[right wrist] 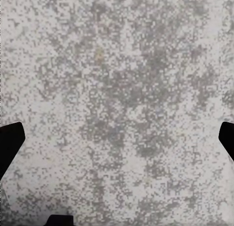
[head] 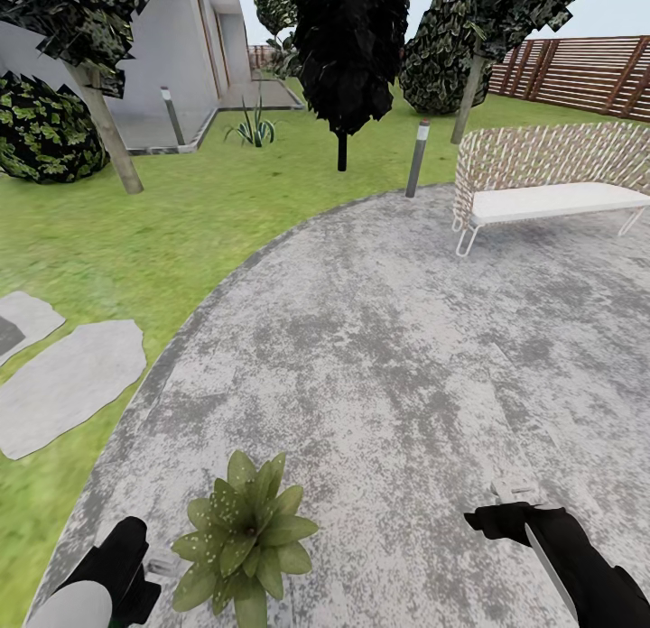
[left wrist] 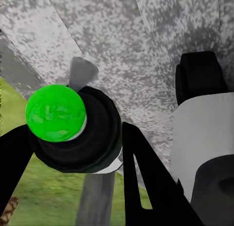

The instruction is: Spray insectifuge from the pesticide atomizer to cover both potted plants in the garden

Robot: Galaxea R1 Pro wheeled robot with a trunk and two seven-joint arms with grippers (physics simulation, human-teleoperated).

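A round gravel patio [head: 388,357], mottled grey, fills most of the head view, edged by green lawn [head: 181,222] with flat stepping stones [head: 68,384] at 9 o'clock. At 1 o'clock a white bench [head: 551,199] with a woven back stands on the gravel, a brown slatted fence [head: 587,73] behind it. Trees, dark bushes and a grey house wall [head: 153,60] line the far side.

One potted plant [head: 246,538] sits on the gravel at 6 o'clock, just beside the left gripper [head: 126,565]. That gripper is clenched around the spray bottle [left wrist: 80,126], whose bright green end points at the wrist camera. The right gripper [head: 496,515] hovers over bare gravel at 5 o'clock, its fingers [right wrist: 10,138] spread wide and holding nothing.
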